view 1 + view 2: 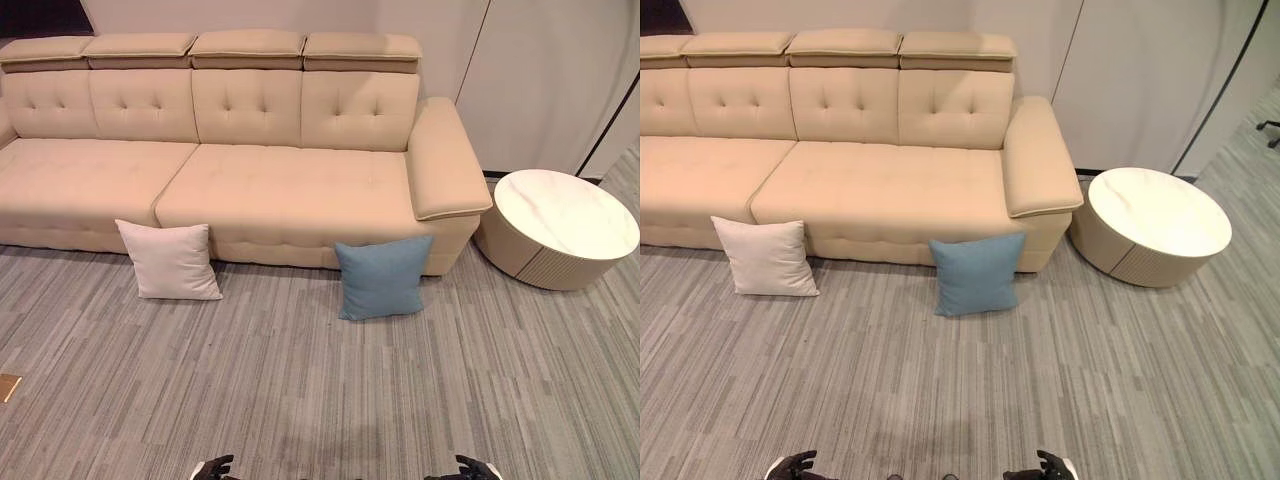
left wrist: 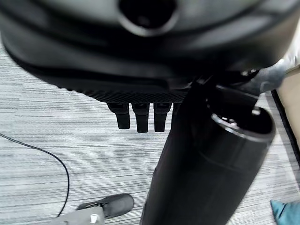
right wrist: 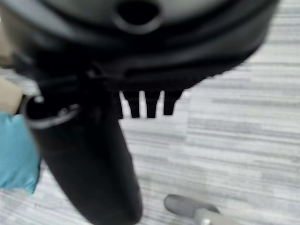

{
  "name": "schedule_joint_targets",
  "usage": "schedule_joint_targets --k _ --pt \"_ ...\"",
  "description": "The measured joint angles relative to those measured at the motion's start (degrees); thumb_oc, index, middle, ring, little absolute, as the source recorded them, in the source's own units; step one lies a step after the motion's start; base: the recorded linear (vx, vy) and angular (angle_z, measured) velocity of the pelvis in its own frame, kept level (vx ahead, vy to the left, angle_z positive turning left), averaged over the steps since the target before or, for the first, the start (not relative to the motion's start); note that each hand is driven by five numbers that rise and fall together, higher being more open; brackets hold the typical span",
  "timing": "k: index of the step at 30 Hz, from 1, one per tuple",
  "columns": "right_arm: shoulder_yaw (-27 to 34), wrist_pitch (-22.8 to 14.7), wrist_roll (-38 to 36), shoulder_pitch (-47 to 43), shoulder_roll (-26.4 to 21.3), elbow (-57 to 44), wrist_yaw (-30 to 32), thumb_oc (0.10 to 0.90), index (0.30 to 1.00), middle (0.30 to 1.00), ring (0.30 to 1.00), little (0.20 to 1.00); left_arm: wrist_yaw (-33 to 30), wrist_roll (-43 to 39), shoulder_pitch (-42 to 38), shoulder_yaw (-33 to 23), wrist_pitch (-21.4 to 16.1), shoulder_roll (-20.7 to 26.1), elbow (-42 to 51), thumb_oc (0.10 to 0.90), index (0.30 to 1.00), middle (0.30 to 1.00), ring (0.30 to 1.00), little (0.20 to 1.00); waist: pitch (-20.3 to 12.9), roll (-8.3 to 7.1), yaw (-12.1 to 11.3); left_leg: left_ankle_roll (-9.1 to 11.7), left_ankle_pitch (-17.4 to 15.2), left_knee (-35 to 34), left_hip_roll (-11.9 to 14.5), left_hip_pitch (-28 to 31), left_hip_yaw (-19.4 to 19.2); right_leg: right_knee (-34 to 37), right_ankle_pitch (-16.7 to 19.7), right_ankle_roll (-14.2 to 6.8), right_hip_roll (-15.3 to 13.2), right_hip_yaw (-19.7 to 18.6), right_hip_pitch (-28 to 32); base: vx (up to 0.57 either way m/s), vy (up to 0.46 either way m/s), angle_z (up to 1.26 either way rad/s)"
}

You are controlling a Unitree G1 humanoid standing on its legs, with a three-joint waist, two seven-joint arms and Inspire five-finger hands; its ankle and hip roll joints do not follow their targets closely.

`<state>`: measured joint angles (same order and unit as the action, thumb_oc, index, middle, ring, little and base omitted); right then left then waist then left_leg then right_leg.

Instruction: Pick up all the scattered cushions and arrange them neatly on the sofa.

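Hands (image 1: 212, 467) (image 1: 470, 468) empty, fingers straight; square fabric cushions (image 1: 170, 260) (image 1: 382, 277) lean on sofa (image 1: 280, 180).

You see the left hand (image 1: 212, 467) as a small black shape of jointed, glossy segments, with a patch of white casing on its outer side. The right hand (image 1: 470, 468) has the same build: black segmented fingers and a white patch at its outer edge. In the left wrist view the hand's body is a broad, rounded shell of smooth black plastic with a round recessed hole near the middle and a finely ribbed band along its lower rim. Its fingers (image 2: 137, 118) are slim black bars with squared tips, set in an even row. The right hand's fingers (image 3: 151, 105) look the same under an identical dark shell.
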<state>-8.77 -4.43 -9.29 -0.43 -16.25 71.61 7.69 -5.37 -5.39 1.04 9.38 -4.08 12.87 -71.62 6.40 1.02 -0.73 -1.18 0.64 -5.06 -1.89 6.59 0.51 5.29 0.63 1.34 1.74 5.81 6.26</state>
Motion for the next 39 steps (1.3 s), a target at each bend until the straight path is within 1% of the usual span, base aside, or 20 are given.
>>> schedule_joint_targets --k 7,12,15,22,25,30,32,33,35,37,39 --pt "-0.93 0.02 0.02 0.12 0.40 0.01 0.01 0.800 0.900 0.900 0.900 0.900 -0.08 -0.04 0.70 0.05 0.04 -0.21 -0.25 0.800 0.900 0.900 0.900 0.900 -0.45 -0.15 -0.12 -0.03 -0.02 -0.01 0.00 -0.02 -0.02 0.00 0.00 0.00 0.01 -0.03 -0.09 0.00 0.002 0.00" --pt "-1.57 0.04 0.09 0.09 1.79 -0.01 0.01 0.800 0.900 0.900 0.900 0.900 -0.35 -0.02 0.71 0.11 0.12 -0.20 -0.40 0.800 0.900 0.900 0.900 0.900 -1.33 -0.70 -0.14 -0.05 -0.04 -0.02 -0.01 -0.12 -0.07 0.00 0.00 -0.01 0.00 -0.11 -0.31 0.00 0.000 0.00" --pt "-2.01 0.04 0.39 -0.06 1.79 -0.04 0.03 0.800 0.900 0.900 0.900 0.900 -0.36 0.00 0.69 0.14 0.13 -0.19 -0.41 0.800 0.900 0.900 0.900 0.900 -1.89 -0.71 -0.26 -0.13 0.01 -0.01 -0.02 -1.11 -0.38 -0.01 0.29 -0.24 0.01 -0.71 -1.54 0.01 0.028 -0.09" --pt "-2.00 0.10 1.60 0.22 1.80 -0.02 0.03 0.800 0.900 0.900 0.900 0.900 -0.40 1.10 0.51 0.15 0.20 -0.18 -0.48 0.800 0.900 0.900 0.900 0.900 -1.79 -0.83 -0.51 -0.23 -0.02 -0.01 0.05 -1.28 -1.48 0.00 0.50 -0.40 0.01 -1.49 -1.98 0.01 0.012 -0.06" --pt "-2.01 0.11 1.74 0.39 1.79 -0.02 0.04 0.800 0.900 0.900 0.900 0.900 -0.52 1.22 -0.02 1.08 0.22 -0.16 -0.43 0.800 0.900 0.900 0.900 0.900 -1.71 -0.89 -0.33 -0.22 -0.03 -0.02 0.05 -1.41 -1.61 0.00 0.50 -0.47 0.02 -1.63 -2.22 0.00 0.004 -0.02" --pt "-2.00 0.14 1.78 0.30 1.79 -0.03 0.04 0.800 0.900 0.900 0.900 0.900 -0.96 2.22 -0.34 1.83 0.23 -0.08 -0.37 0.800 0.900 0.900 0.900 0.900 -1.21 -0.78 -0.58 -0.23 -0.03 0.00 0.25 -1.89 -3.21 0.00 0.62 -0.96 0.12 -3.06 -3.19 -0.01 -0.007 -0.14" --pt "-2.05 0.13 1.82 0.23 1.83 -0.09 0.03 0.800 0.900 0.900 0.900 0.900 -1.46 2.79 -1.39 1.94 0.41 -0.03 -0.36 0.800 0.900 0.900 0.900 0.900 -0.62 -1.15 -0.27 -0.23 -0.01 0.01 0.58 -2.34 -4.03 -0.50 0.42 -1.29 0.26 -3.25 -4.28 -0.04 -0.063 -0.32" --pt "-2.04 0.20 1.84 -0.57 1.83 -0.02 0.04 0.800 0.900 0.900 0.900 0.900 -1.57 3.20 -2.07 2.46 0.41 0.07 -0.28 0.800 0.900 0.900 0.900 0.900 -0.24 -1.20 -1.08 -0.28 -0.05 0.01 1.37 -2.73 -6.01 -1.39 -0.39 -2.48 -0.16 -0.76 -5.71 -0.04 -0.086 -0.75" --pt "-2.07 0.16 1.93 -1.68 1.96 -0.09 0.03 0.800 0.900 0.900 0.900 0.900 -1.56 3.20 -2.39 2.44 0.43 0.54 -0.29 0.800 0.900 0.900 0.900 0.900 0.26 -1.46 -1.46 -0.30 -0.13 0.02 1.97 -2.94 -8.11 -2.46 -0.24 -2.72 -1.05 3.57 -7.20 -0.03 -0.103 -0.67" --pt "-2.05 0.14 2.19 -2.25 1.85 -0.18 0.07 0.800 0.900 0.900 0.900 0.900 -1.55 3.18 -3.23 2.68 0.47 0.83 -0.28 0.800 0.900 0.900 0.900 0.900 1.35 -1.51 -0.52 -0.13 -0.03 0.02 2.35 -3.03 -8.03 -3.74 -0.16 -2.77 -1.04 4.78 -7.72 0.02 -0.115 -0.08" --pt "-2.04 0.41 2.44 -2.20 1.76 -0.07 0.05 0.800 0.900 0.900 0.900 0.900 -1.52 3.17 -4.02 3.23 0.42 0.73 -0.20 0.800 0.900 0.900 0.900 0.900 1.45 -1.34 0.07 0.11 0.12 0.02 2.79 -3.15 -7.77 -3.95 -0.37 -2.21 -0.53 4.88 -7.59 0.06 -0.141 0.04"
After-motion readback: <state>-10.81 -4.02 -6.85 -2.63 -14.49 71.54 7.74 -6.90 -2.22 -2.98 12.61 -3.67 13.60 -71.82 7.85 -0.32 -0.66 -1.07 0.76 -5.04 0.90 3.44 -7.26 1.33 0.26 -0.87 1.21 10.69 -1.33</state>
